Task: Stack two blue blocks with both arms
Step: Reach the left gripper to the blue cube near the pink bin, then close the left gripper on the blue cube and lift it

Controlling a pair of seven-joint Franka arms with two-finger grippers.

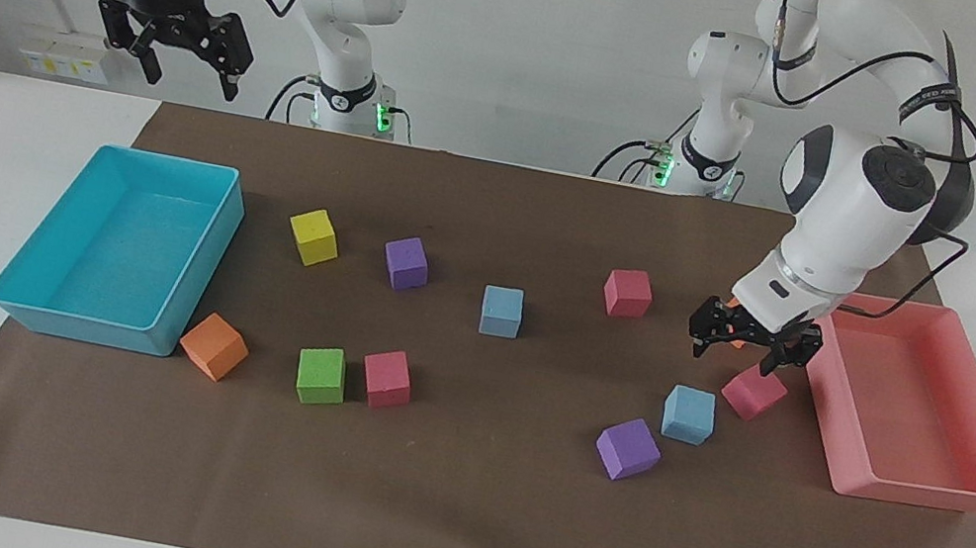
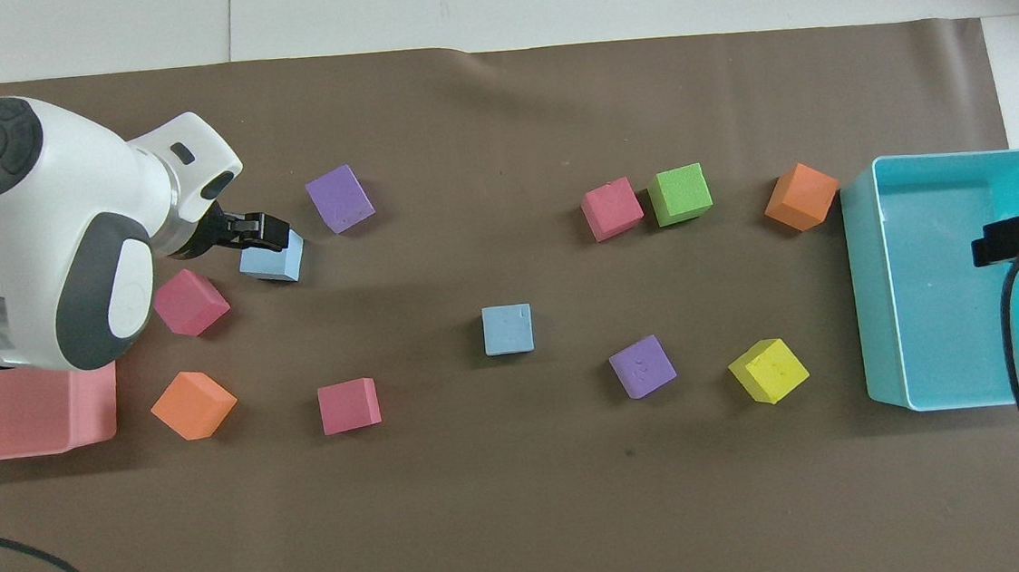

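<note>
One blue block lies toward the left arm's end of the table, between a purple cube and a pink cube. It also shows in the overhead view. The other blue block lies mid-table and also shows in the overhead view. My left gripper is open and empty. It hangs low above the mat, over the first blue block. In the overhead view my left gripper covers a corner of the first blue block. My right gripper is open and empty, waiting high over the cyan tray's end.
A pink tray stands at the left arm's end, a cyan tray at the right arm's end. Pink, purple, yellow, green, pink and orange cubes lie scattered on the brown mat.
</note>
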